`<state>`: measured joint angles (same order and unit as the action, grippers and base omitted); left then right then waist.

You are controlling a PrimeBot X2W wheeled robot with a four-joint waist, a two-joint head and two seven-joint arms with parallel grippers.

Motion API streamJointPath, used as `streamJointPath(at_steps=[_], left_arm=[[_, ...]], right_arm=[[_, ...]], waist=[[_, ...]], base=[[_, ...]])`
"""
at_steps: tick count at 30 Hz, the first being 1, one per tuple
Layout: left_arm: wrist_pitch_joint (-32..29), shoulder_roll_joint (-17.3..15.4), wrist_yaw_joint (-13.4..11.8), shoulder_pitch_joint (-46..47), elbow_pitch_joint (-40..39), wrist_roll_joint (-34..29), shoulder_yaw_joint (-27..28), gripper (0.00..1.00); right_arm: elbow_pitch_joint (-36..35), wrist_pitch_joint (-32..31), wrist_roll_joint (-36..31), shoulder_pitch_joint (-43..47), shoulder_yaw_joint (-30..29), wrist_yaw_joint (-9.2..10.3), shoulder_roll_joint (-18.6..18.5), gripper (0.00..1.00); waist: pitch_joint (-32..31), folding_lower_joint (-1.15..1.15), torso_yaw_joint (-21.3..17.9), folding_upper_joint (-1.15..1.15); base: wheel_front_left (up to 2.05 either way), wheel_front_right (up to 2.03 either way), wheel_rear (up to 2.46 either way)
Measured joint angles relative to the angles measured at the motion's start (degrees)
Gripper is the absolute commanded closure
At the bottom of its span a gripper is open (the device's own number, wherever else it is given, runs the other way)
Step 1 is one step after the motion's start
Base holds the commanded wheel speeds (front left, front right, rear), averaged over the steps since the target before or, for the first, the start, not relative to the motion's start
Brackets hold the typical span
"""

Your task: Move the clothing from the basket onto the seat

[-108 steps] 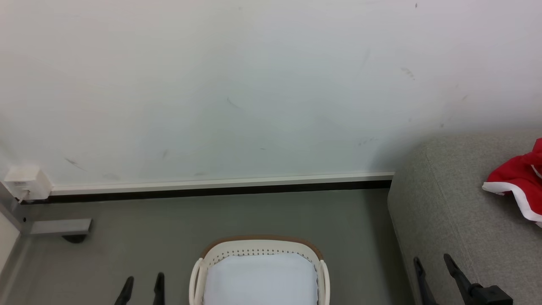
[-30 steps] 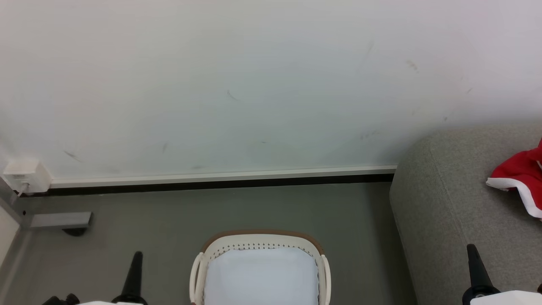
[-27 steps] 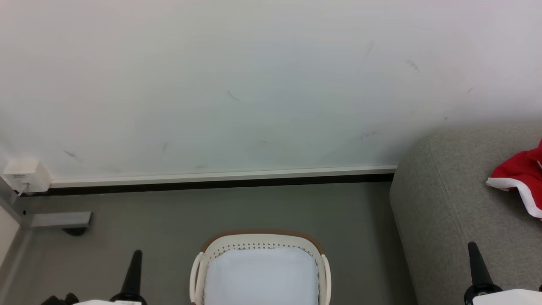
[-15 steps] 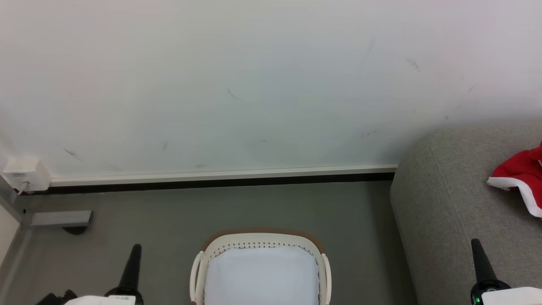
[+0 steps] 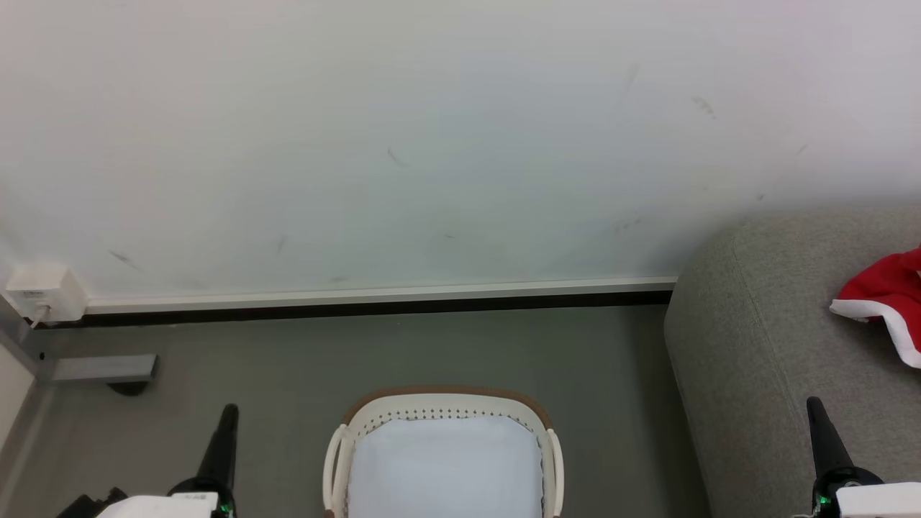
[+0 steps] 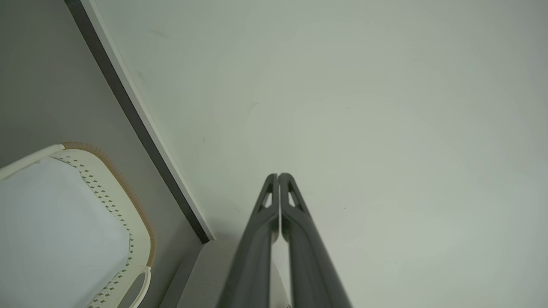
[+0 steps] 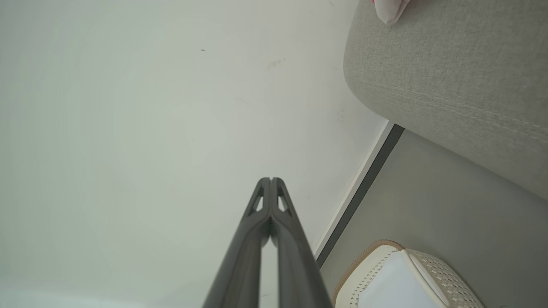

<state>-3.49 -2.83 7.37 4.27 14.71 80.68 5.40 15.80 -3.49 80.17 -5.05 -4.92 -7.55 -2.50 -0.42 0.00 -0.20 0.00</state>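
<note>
On seat (image 5: 755, 345), clothing (image 5: 882, 296) well beyond right gripper (image 5: 814, 406).

Our left tool (image 6: 278, 175) has two long, smooth, dark grey plastic fingers (image 6: 257, 239). They taper to rounded tips, each pierced by a narrow triangular slot near its end. Our right tool (image 7: 271, 179) is built alike. Behind each we see a round black collar, a boxy white wrist casing (image 5: 155, 506) and a small green light (image 5: 822, 500).
</note>
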Motion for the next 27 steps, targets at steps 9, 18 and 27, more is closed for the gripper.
streamJointPath(at_steps=[9,18,27], left_arm=[[-1.0,0.0,0.0,0.6,-0.2,3.7,0.3,1.00],[-2.0,0.0,0.0,1.1,-0.4,7.2,0.8,1.00],[-2.8,0.0,0.0,1.6,-0.5,10.6,1.1,1.00]], right_arm=[[-0.6,-1.1,4.1,-0.5,-0.6,0.00,-0.1,1.00],[-1.1,-2.0,7.7,-0.7,-1.0,0.00,-0.1,1.00],[-1.5,-3.0,11.2,-0.8,-1.4,0.00,-0.1,1.00]], waist=[[0.2,0.00,0.1,0.00],[0.4,0.00,0.1,0.00],[0.6,0.00,0.2,0.00]], base=[[0.00,0.00,0.00],[0.00,0.00,0.00],[0.00,0.00,0.00]])
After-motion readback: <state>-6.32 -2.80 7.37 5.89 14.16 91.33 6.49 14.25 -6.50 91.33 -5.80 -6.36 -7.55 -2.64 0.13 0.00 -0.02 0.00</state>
